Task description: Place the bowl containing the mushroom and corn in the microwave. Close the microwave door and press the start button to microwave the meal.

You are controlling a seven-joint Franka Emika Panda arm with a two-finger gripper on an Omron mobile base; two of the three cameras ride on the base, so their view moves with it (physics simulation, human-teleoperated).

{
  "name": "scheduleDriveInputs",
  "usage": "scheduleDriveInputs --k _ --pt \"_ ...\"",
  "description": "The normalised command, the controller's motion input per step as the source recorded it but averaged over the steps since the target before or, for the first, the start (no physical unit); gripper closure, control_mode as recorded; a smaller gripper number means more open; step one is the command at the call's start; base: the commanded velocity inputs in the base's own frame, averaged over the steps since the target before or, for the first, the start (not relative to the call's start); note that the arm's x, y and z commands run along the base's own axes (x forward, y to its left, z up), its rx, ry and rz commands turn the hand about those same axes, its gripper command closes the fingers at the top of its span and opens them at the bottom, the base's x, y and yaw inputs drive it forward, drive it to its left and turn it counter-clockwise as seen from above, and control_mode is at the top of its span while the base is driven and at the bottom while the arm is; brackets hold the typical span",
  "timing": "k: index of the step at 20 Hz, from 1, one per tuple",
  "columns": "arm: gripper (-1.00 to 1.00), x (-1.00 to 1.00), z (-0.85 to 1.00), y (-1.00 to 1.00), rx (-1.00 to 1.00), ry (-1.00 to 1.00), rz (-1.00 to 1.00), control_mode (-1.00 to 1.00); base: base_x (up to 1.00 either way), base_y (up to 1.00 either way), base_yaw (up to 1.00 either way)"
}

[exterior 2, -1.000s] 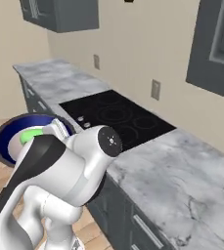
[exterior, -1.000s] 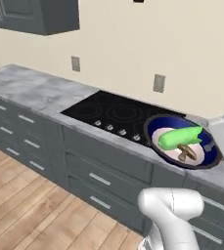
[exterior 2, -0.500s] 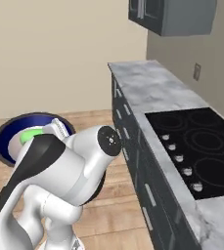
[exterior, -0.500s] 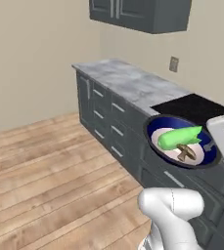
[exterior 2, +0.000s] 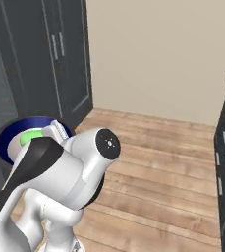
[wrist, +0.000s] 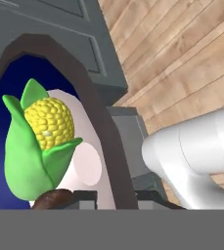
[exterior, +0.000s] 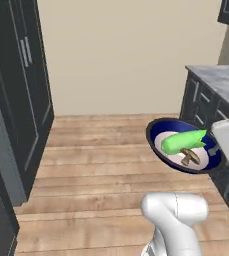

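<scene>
A tall dark cabinet (exterior: 21, 90) stands at the left, over the wood floor (exterior: 96, 165). Right of the cabinet, the bowl (exterior: 183, 146) is held in the air above the floor, with the corn (exterior: 182, 140) and the mushroom (exterior: 188, 156) inside it. The gripper (wrist: 111, 195) is clamped on the bowl's rim. A grey counter (exterior: 218, 80) stands at the far right.

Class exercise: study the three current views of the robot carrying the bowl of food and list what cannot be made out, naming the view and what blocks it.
- End effector grip on the bowl: left base view, cut off by the right edge.
- Mushroom: hand view, mostly hidden by the gripper and the picture's bottom.
- Bowl contents: right base view, the arm covers most of the bowl; a sliver of green cob shows.
- Tall dark cabinet: cropped by the top edge.
</scene>
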Motion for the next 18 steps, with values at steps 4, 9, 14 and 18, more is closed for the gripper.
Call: scheduleDriveInputs --k 4,9,14,18 --pt "1.00 0.00 0.00 0.00 0.00 0.00 0.00 1.00 0.00 0.64 0.78" --pt "1.00 0.00 0.00 0.00 0.00 0.00 0.00 1.00 0.00 0.65 0.78" --pt "1.00 0.00 0.00 0.00 0.00 0.00 0.00 1.00 0.00 0.63 0.79" --pt "1.00 0.00 0.00 0.00 0.00 0.00 0.00 1.00 0.00 0.63 0.78"
